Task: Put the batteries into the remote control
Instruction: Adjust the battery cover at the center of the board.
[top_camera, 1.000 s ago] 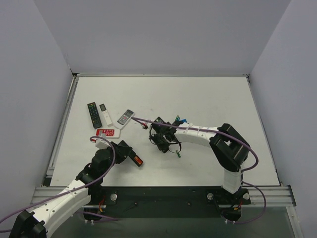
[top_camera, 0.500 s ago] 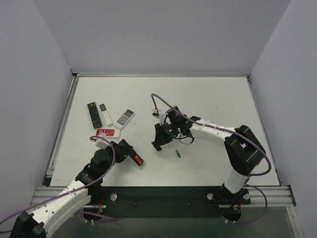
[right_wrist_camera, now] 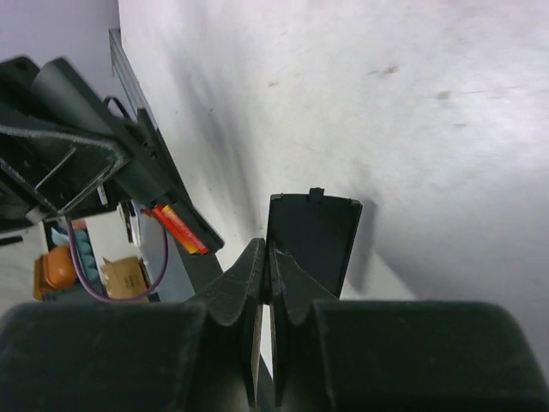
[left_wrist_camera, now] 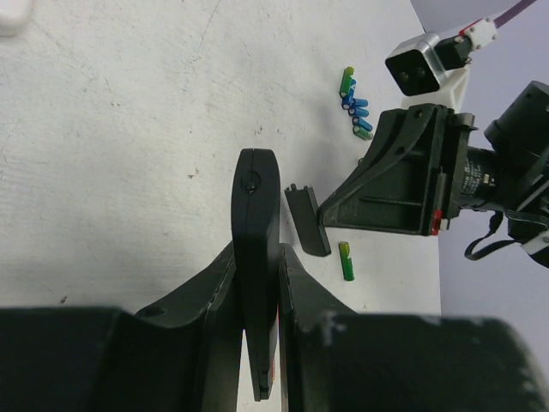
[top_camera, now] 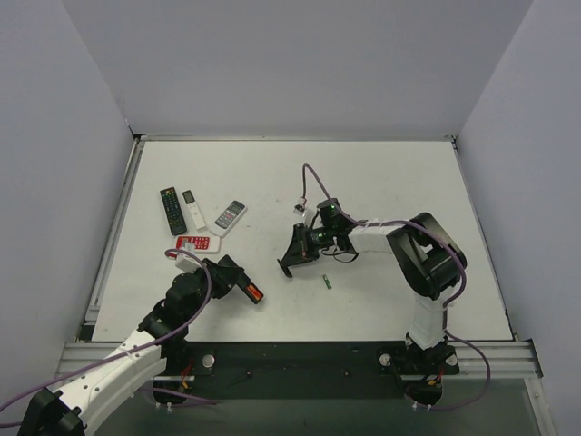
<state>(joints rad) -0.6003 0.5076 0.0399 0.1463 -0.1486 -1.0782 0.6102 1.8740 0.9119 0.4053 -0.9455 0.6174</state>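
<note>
My left gripper [top_camera: 238,283] is shut on the slim black remote control [left_wrist_camera: 256,206], held on edge low over the table. Orange-red batteries [top_camera: 253,294] sit in its open bay and show in the right wrist view [right_wrist_camera: 179,227]. My right gripper [top_camera: 288,265] is shut on the edge of the small black cover piece [right_wrist_camera: 314,244], down at the table just right of the remote; the cover also shows in the left wrist view [left_wrist_camera: 307,221]. A loose green battery [top_camera: 327,282] lies beside it. Blue and green batteries [left_wrist_camera: 356,107] lie in a cluster behind the right gripper.
Several other remotes lie at the far left: a black one with buttons [top_camera: 172,210], a slim white one [top_camera: 192,209], a grey-white one [top_camera: 231,214] and a red-and-white one [top_camera: 195,243]. A purple cable [top_camera: 309,182] loops above the right wrist.
The right arm has folded back and its wrist has swung round, while its fingertips stay at the cover piece. The left arm and the remote have not moved.
</note>
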